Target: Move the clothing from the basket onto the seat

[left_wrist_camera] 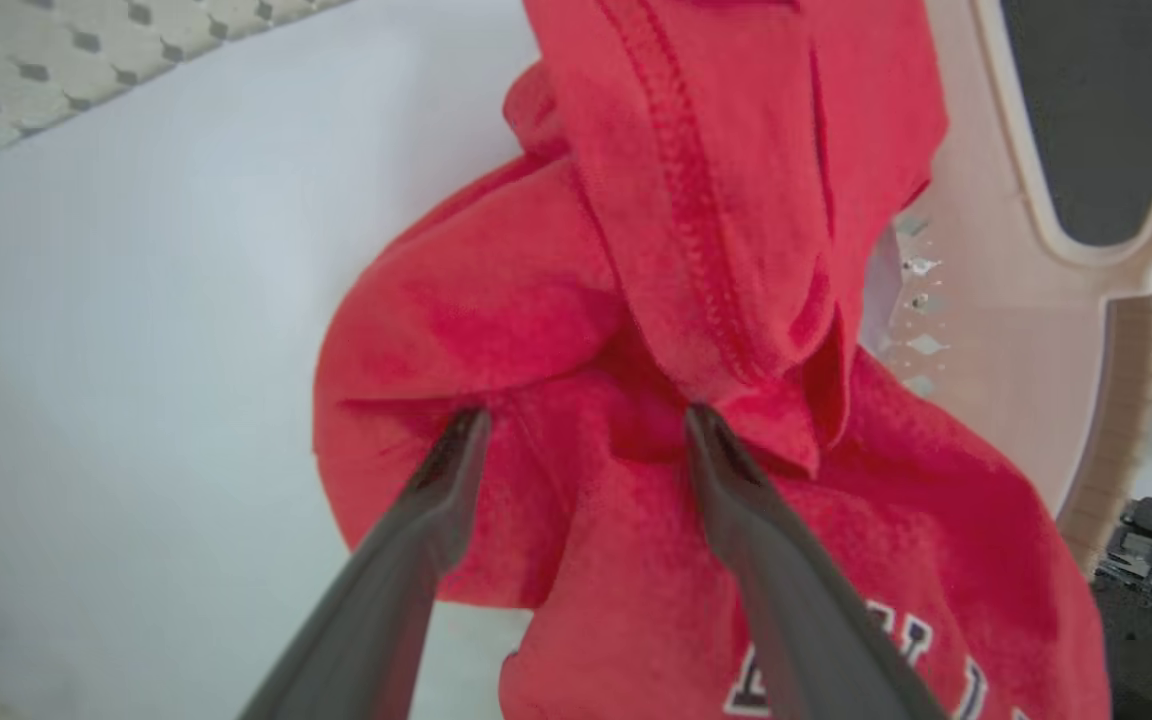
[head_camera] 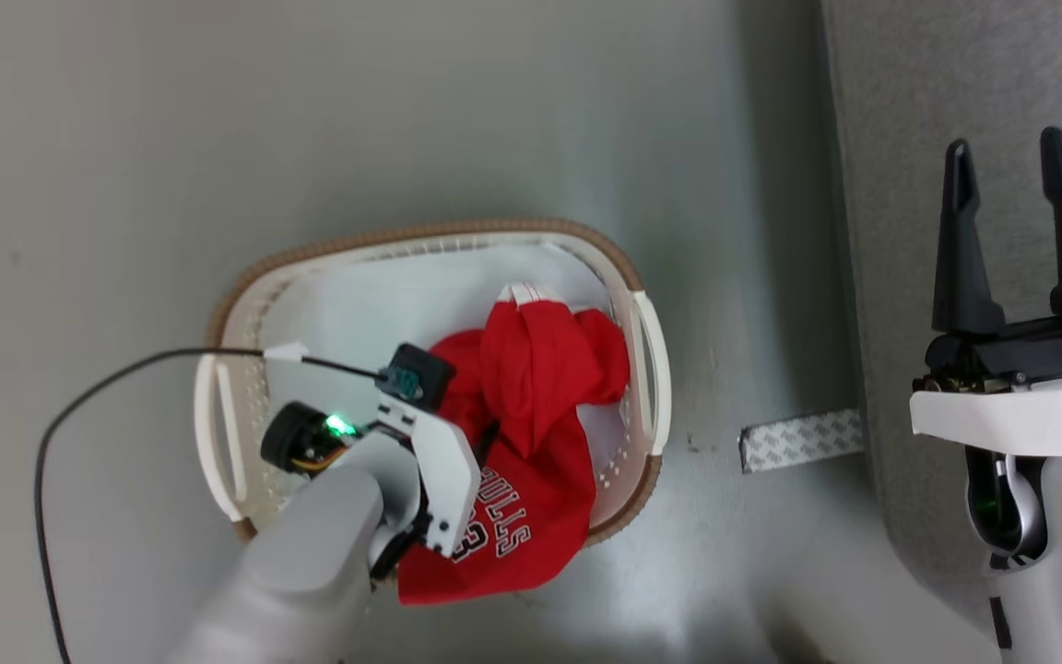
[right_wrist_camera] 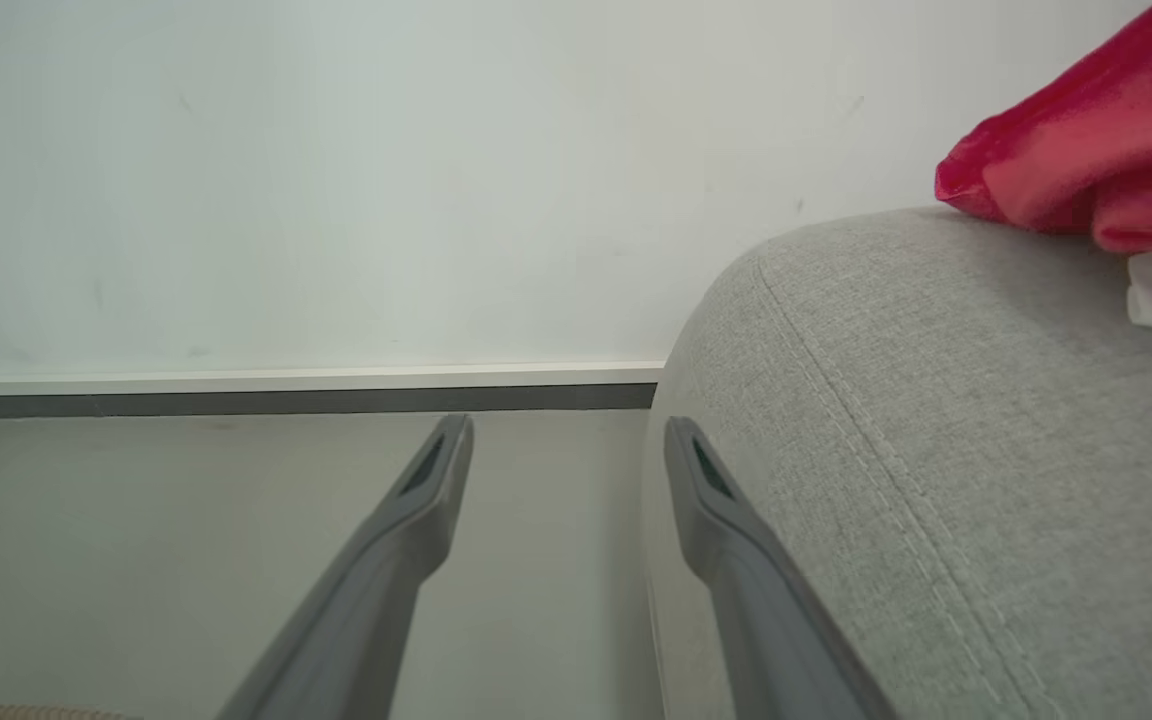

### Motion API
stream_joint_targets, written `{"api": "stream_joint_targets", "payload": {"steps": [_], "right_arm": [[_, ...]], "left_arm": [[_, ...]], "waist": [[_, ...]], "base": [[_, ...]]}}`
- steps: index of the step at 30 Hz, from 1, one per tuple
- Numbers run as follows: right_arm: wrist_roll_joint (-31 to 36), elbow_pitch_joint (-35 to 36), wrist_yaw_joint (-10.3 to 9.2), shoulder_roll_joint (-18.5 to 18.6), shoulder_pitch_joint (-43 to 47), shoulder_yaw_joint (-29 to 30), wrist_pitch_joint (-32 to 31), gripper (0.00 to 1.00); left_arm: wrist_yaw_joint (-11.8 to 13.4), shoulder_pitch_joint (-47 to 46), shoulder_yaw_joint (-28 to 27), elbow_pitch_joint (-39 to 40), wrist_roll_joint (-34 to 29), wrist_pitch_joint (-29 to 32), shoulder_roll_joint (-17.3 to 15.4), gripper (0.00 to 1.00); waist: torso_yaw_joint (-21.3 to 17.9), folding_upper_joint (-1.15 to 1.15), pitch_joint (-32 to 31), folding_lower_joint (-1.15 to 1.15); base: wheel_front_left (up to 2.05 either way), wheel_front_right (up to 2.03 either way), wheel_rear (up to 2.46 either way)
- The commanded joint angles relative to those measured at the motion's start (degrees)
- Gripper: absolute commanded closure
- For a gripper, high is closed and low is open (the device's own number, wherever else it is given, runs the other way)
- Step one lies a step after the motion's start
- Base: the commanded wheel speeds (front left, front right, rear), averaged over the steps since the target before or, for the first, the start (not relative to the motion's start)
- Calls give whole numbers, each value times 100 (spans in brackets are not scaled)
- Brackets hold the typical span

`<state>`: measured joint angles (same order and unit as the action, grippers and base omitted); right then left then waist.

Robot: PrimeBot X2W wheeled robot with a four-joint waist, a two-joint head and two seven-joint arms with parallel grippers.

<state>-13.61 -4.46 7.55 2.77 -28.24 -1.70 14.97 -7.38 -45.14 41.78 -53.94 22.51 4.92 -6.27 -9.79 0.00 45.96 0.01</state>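
toward three o'clock inside the basket (head_camera: pixel 420 235) lies the clothing (head_camera: pixel 540 433), its hem spilling over the rim at five. left gripper (left_wrist_camera: pixel 581 420) has fingers apart, tips above a fold: sink in, close on the thick bunch, lift straight. right gripper (head_camera: pixel 1010 184), fingers apart, hovers over the seat (head_camera: pixel 900 138).

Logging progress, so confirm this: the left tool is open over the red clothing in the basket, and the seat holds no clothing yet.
Wrong on the seat: the right wrist view shows red clothing lying on it. The left tool is indeed open over the clothing in the basket.
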Motion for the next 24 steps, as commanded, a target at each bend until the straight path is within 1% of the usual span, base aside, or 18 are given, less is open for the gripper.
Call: {"api": "stream_joint_targets", "payload": {"steps": [1, 5, 9, 10, 11, 12, 17, 24], "right_arm": [[26, 76, -13, 4, -126, 24, 15, 0], [90, 178, -13, 4, -168, 70, 15, 0], [144, 206, -13, 4, -180, 80, -3, 0], [155, 222, -13, 6, -172, 82, -4, 0], [167, 232, -12, 6, -158, 84, -4, 0], [175, 236, -12, 5, -146, 89, -4, 0], [198, 154, -12, 8, -53, 157, -2, 0], [95, -149, -13, 10, 274, 194, 3, 0]], "left_arm": [[-13, -193, 91, -89, 141, -72, -53, 0], [-14, -493, 444, -235, 358, -149, 4, 0], [-14, -694, 751, -417, 575, -257, 71, 0], [-14, -728, 832, -469, 602, -282, 85, 51], [-15, -748, 910, -503, 632, -309, 101, 74], [-15, -775, 977, -540, 688, -375, 116, 100], [-15, -825, 1185, -614, 1032, -755, 188, 100], [-15, -534, 1223, -759, 1442, -1445, 239, 100]], "waist": [[-87, 0, 454, -1], [-46, 0, 782, -1], [4, 0, 963, -1], [14, 0, 980, -1], [24, 0, 988, -1], [38, 0, 988, -1], [189, 0, 721, -1], [453, 0, -286, -1]], "base": [[0, 0, 0], [0, 0, 0], [0, 0, 0], [0, 0, 0], [0, 0, 0], [0, 0, 0], [0, 0, 0], [0, 0, 0]]}}
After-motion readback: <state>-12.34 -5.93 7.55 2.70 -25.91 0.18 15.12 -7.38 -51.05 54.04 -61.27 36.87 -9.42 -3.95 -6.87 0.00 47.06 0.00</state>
